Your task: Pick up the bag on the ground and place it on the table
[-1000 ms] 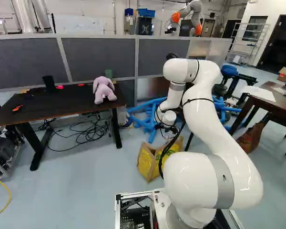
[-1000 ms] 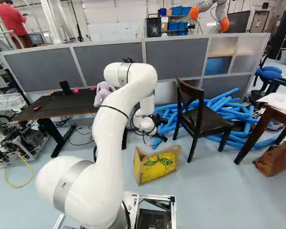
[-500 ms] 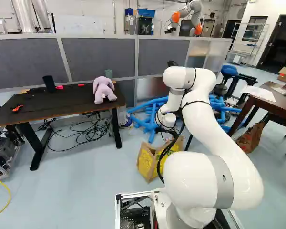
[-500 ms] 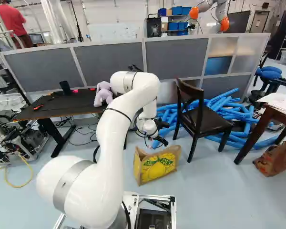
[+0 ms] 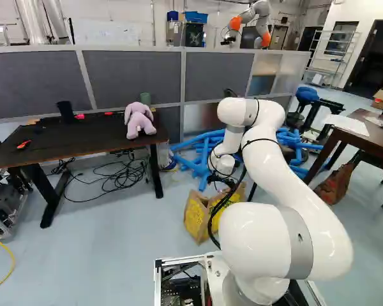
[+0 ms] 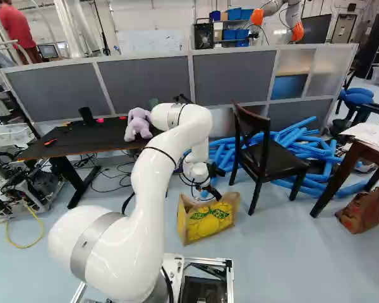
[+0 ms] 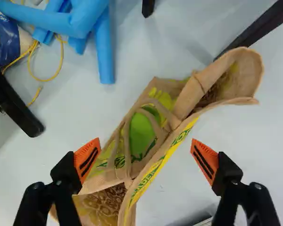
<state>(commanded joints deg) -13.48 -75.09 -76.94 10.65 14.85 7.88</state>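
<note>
The gripper [image 6: 210, 191] hangs at the arm's end in the right base view, by the back rim of the tan and yellow bag [image 6: 210, 219]. That bag stands upright on the floor, its top gaping. From the wrist, the gripper [image 7: 146, 160] looks down on the bag [image 7: 153, 178], fingers wide apart with orange pads [image 7: 87, 160] facing. The bag runs diagonally across the gap, and its looped handles [image 7: 125, 141] lie over the opening; no grip on it shows. A dark table [image 5: 83, 141] carries a purple plush toy [image 5: 139, 120].
A dark chair [image 6: 268, 154] stands right of the bag in the right base view, with blue foam tubes [image 6: 303, 148] behind. Beyond is a brown table [image 5: 364, 134], a brown paper bag [image 5: 335, 185] beside it. Grey partitions [image 5: 134, 76] cross behind; another robot [image 5: 258, 19] stands past them.
The forearm and wrist have lowered and tilted, so the gripper has come down closer to the bag. The base and the bag have stayed put.
</note>
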